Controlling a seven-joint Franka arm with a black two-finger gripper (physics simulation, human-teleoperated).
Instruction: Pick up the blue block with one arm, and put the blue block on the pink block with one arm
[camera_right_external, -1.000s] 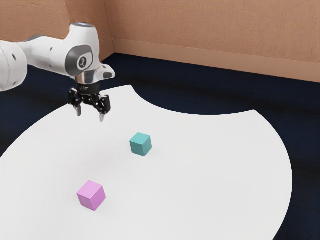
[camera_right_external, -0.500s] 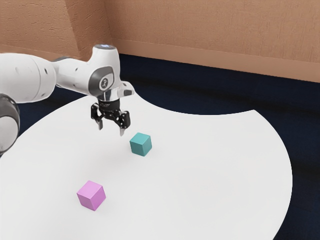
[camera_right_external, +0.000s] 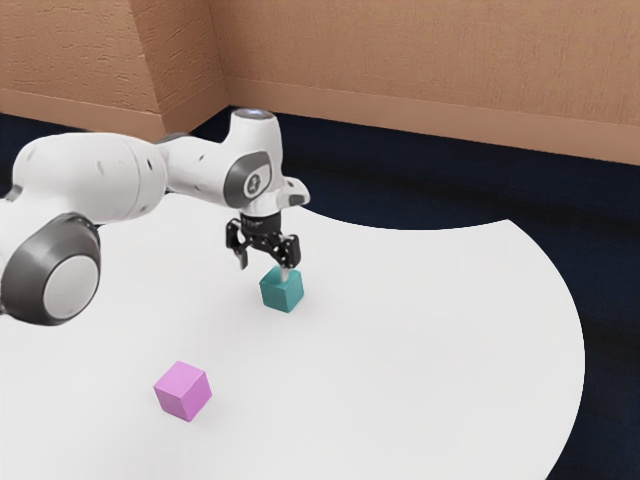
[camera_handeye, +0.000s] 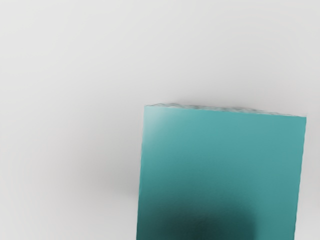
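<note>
Blue block (camera_right_external: 281, 290), more teal than blue, sits on your white round-edged bench (camera_right_external: 450, 330), directly under your gripper (camera_right_external: 265, 263). The gripper's fingers are spread wide, just above the block's top. The pink block (camera_right_external: 182, 390) lies well apart, nearer the camera. A dark navy floor (camera_right_external: 450, 170) rings the bench, with tan walls (camera_right_external: 400, 50) behind.

A white table (camera_right_external: 450, 350) with a rounded, notched edge spreads beneath the fingers (camera_right_external: 286, 257). Beyond them lies a dark navy floor (camera_right_external: 450, 170), perhaps carpet, then tan textured walls (camera_right_external: 400, 50) meeting at a corner. The light is soft and even.
</note>
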